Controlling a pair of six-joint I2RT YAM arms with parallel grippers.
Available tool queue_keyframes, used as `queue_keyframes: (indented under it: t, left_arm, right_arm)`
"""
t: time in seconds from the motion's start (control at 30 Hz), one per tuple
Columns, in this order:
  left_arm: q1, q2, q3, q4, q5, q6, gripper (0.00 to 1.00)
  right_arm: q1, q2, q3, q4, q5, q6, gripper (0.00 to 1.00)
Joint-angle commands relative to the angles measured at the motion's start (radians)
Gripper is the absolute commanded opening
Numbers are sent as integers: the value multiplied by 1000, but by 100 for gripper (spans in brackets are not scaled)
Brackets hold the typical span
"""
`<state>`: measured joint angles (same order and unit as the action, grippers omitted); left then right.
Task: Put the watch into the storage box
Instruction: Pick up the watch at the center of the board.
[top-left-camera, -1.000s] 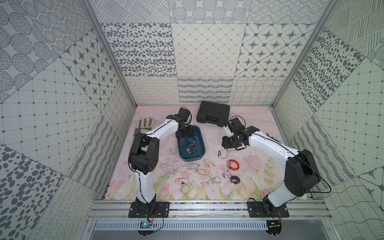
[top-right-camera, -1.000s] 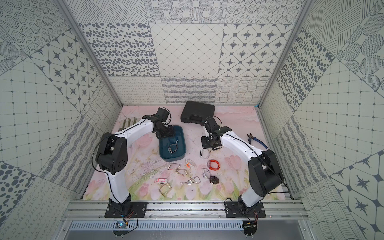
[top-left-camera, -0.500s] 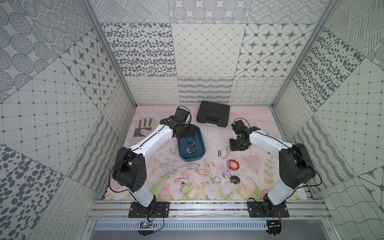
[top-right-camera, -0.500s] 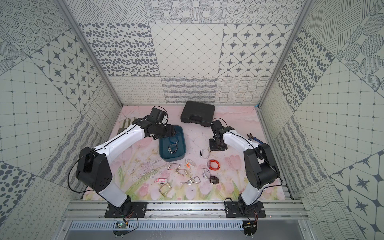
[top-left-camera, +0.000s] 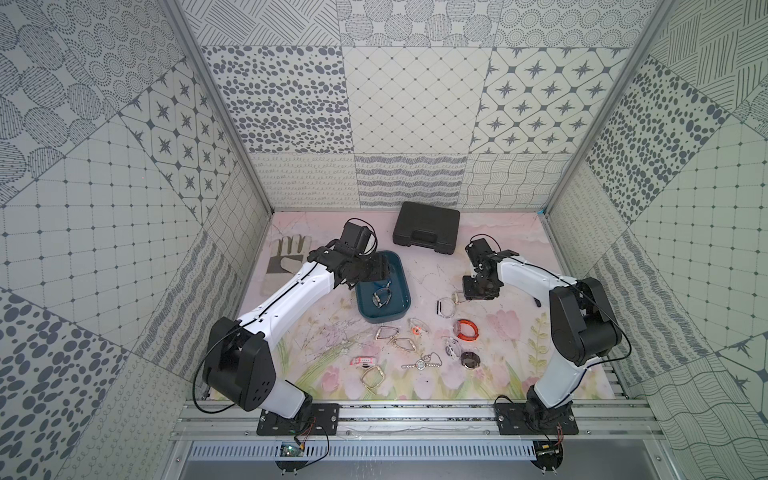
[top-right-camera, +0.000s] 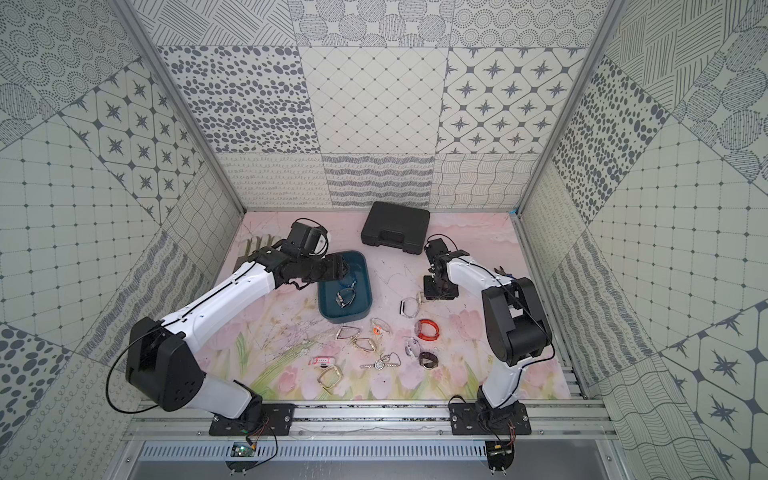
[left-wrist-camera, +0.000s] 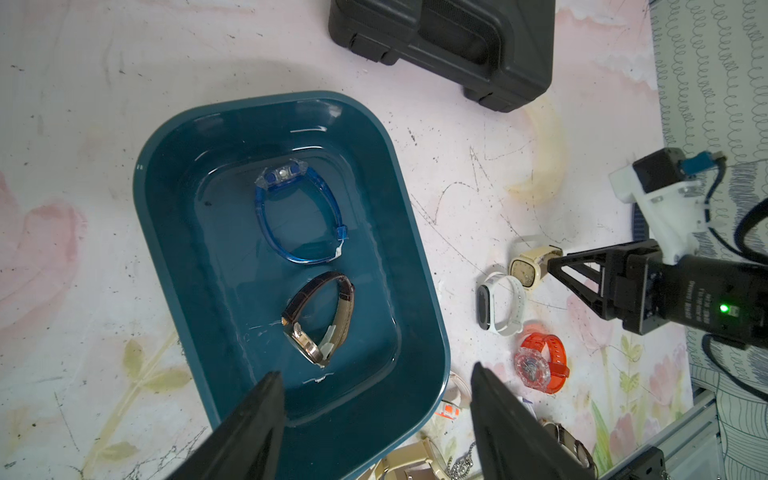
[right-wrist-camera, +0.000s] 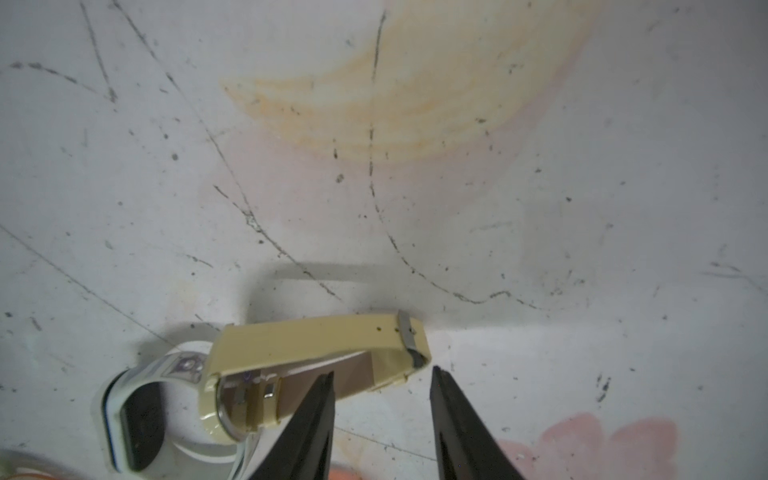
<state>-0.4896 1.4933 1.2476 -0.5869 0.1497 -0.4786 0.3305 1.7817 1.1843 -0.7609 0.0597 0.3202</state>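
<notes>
Hovering over the far end of the storage box (left-wrist-camera: 174, 232), the left end effector (left-wrist-camera: 374, 370) has its jaws spread wide with nothing between them. The box sits on the counter (top-left-camera: 498, 245) left of centre in both top views, just in front of a black hard case (top-left-camera: 426, 228). Two watches lie on the box floor, apart from each other: a blue watch (left-wrist-camera: 282, 178) of clear plastic toward the far end and a brown-strapped watch (left-wrist-camera: 305, 343) resting on its side nearer the arm bases.

The right end effector (right-wrist-camera: 382, 372) is down low over the counter, well to the right of the box, jaws parted by a narrow gap and gripping nothing. A cream watch (right-wrist-camera: 316, 345) lies on its side at the fingertips — the buckle end of its strap reaches across the gap just beyond them, and one finger stands in front of the strap in the right wrist view. Whether that finger touches the strap cannot be told. A white fitness band (right-wrist-camera: 137, 415) lies right against the cream watch.

An orange watch (top-left-camera: 467, 328) rests on the counter nearer the bases, among several other watches, and a work glove (top-left-camera: 286, 255) lies by the left wall.
</notes>
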Motion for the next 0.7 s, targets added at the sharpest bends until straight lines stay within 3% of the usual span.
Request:
queue_keyframes:
  t: [0.0,0.47,0.67]
  left_arm:
    - [-1,-13,-7,39,11,8,74]
    - [-2,-34,-45,48,-9,8,74]
    - [-2,-51,-58,53,-18,2,74]
  right_arm:
    - [-11,25,39,1,15,-21,43]
    - [-27,96,62,15,-8,-45,39]
    - [-27,105,36,44,-31,-50,27]
